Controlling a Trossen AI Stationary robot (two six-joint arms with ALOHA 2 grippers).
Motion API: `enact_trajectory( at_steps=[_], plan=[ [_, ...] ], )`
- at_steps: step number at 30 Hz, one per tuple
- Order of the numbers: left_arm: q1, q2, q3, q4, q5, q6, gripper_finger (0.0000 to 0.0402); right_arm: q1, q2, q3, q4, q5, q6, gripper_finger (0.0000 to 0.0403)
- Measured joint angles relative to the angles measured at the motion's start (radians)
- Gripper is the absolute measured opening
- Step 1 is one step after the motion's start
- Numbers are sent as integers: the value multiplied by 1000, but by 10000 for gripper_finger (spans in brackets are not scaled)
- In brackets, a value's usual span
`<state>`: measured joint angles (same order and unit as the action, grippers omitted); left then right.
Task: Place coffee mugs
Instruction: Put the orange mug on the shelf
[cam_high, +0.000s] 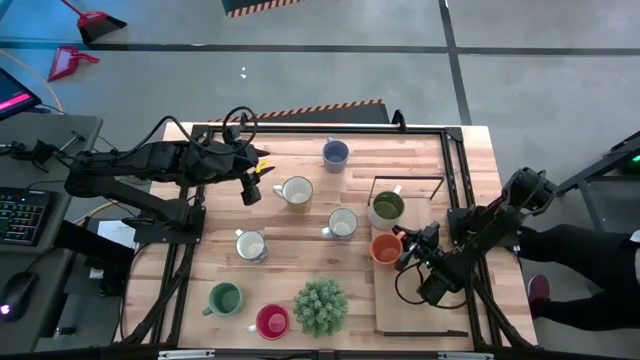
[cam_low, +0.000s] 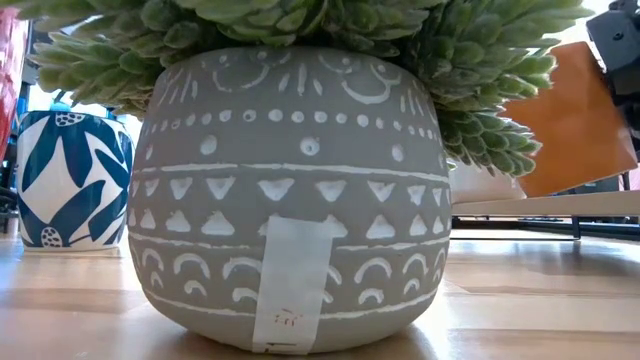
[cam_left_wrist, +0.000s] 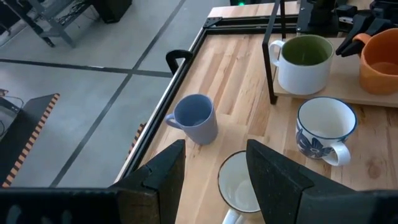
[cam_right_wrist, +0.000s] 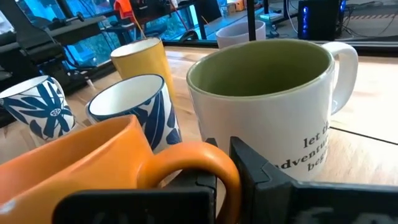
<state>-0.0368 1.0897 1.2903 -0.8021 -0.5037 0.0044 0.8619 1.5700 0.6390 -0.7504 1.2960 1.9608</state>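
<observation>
Overhead arrangement, referenced to the spiky green plant (cam_high: 321, 306) near the desk's (cam_high: 300, 225) front edge. Red mug (cam_high: 272, 321) touches the plant's left side; green mug (cam_high: 225, 298) sits farther left. Behind the plant stand three white mugs (cam_high: 343, 223), with the blue-grey mug (cam_high: 335, 153) at the far edge. To the plant's right, a wooden board (cam_high: 450, 300) carries the olive-green-lined mug (cam_high: 387, 207) and the orange mug (cam_high: 386, 248). Right end effector (cam_high: 409, 248), fingers together, clamps the orange mug's handle. Left end effector (cam_high: 251, 190), fingers apart, hovers beside the rearmost white mug, holding nothing.
</observation>
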Motion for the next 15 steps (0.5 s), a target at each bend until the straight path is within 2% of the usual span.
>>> enact_trajectory(
  at_steps=[4,10,15],
  plan=[
    [0,0,0,0,0,0,161,2,-1,0,1,-23,-1,10],
    [0,0,0,0,-1,0,161,3,1,0,-1,-91,11,72],
    [0,0,0,0,-3,0,161,3,1,0,0,-93,-9,109]
  ],
)
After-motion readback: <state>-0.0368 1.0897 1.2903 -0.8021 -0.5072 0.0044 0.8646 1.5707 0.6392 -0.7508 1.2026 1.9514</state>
